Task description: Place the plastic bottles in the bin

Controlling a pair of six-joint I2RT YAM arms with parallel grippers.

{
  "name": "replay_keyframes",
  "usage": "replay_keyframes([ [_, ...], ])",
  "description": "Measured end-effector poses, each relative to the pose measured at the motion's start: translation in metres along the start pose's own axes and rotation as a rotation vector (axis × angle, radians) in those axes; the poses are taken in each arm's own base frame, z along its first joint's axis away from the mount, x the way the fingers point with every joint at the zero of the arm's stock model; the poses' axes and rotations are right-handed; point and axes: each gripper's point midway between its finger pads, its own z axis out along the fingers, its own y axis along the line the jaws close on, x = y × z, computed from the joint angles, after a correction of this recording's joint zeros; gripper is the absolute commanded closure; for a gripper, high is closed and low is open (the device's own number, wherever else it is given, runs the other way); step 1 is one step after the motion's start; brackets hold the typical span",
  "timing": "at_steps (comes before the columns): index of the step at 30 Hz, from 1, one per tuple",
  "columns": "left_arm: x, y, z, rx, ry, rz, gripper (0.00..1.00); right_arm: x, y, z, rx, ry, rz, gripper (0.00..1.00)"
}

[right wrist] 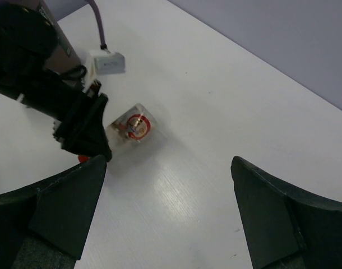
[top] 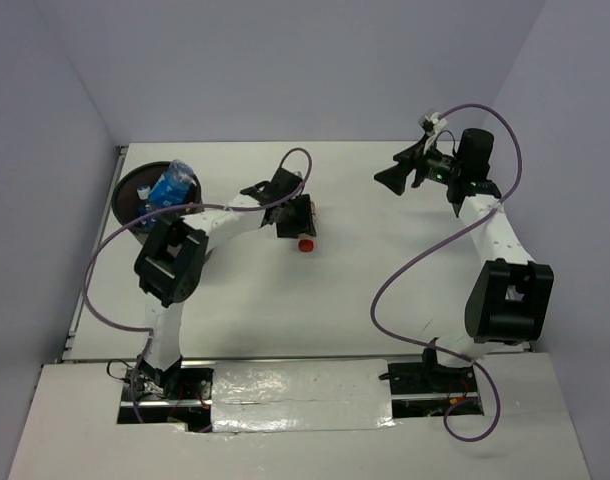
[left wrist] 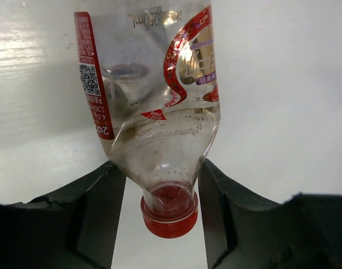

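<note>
A squat clear plastic bottle (left wrist: 154, 112) with a red label and a red cap (left wrist: 170, 216) sits between the black fingers (left wrist: 98, 207) of my left gripper (left wrist: 162, 190). The gripper is shut on the bottle's shoulder, just above the neck. From the top view, that gripper (top: 303, 222) is at the table's middle left, with the red cap (top: 306, 244) poking out toward the near side. The dark round bin (top: 119, 200) stands at the far left and holds blue-labelled bottles (top: 170, 188). My right gripper (top: 390, 178) hovers open and empty at the far right. Its wrist view shows the held bottle (right wrist: 132, 128) from its side.
Purple cables loop over the table beside both arms. Grey walls close in the table at the back and on both sides. The left arm's elbow (top: 170, 262) rises just in front of the bin.
</note>
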Motion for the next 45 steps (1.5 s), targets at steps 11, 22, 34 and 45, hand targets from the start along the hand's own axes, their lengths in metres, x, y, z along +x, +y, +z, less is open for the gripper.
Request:
replay_keyframes([
  [11, -0.091, -0.065, -0.227, 0.271, -0.431, 0.055, 1.0, 0.005, 0.003, -0.001, -0.009, 0.007, 0.013, 0.0],
  [22, -0.114, 0.119, -0.336, -0.118, -0.751, -0.258, 0.98, 0.009, 0.005, -0.001, -0.013, 0.012, 0.023, 0.0],
  [34, -0.094, 0.211, -0.342, -0.427, -0.744, -0.348, 0.43, 0.009, 0.007, -0.001, -0.02, 0.013, 0.024, 0.0],
  [45, -0.081, 0.211, -0.343, -0.43, -0.725, -0.348, 0.01, 0.013, 0.014, -0.007, -0.025, 0.043, 0.006, 0.0],
])
